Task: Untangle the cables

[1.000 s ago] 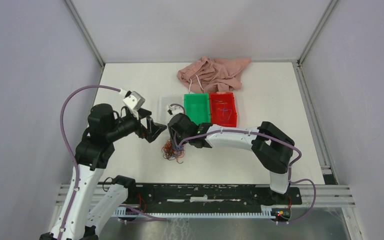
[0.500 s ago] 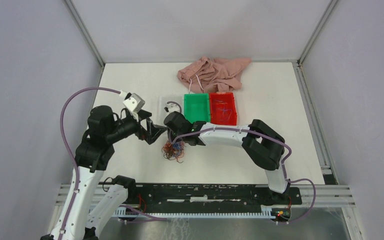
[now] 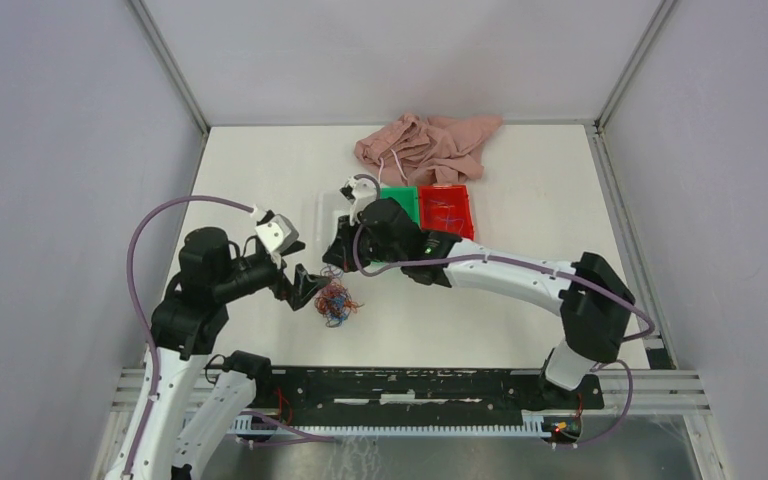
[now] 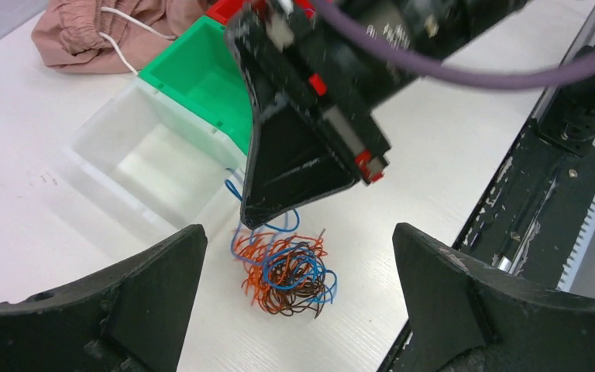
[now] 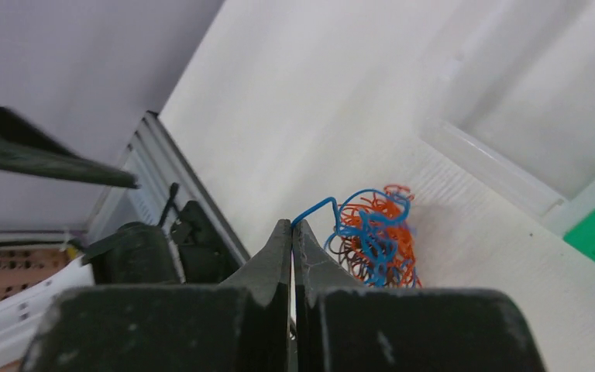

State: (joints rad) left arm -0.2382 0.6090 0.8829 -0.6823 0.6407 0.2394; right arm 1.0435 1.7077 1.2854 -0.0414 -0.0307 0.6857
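The cables are a palm-sized tangle point(image 3: 335, 303) of orange, brown and blue wires on the white table, also in the left wrist view point(image 4: 285, 267) and the right wrist view point(image 5: 376, 240). My right gripper point(image 5: 291, 225) is shut on a blue cable end point(image 5: 314, 210) that runs back into the tangle; it shows in the top view point(image 3: 341, 262) just above the tangle and in the left wrist view point(image 4: 256, 221). My left gripper point(image 3: 312, 292) is open, its fingers point(image 4: 147, 287) spread wide either side of the tangle, just left of it.
A clear bin point(image 3: 328, 215), a green bin point(image 3: 405, 232) and a red bin point(image 3: 452, 220) stand in a row behind the tangle. A pink cloth point(image 3: 427, 146) lies at the back. The black rail point(image 3: 410, 385) runs along the near edge.
My right arm has straightened and lifted back toward the bins, pulling a blue cable up from the tangle. My left gripper has dropped and moved toward the tangle, which shifted slightly.
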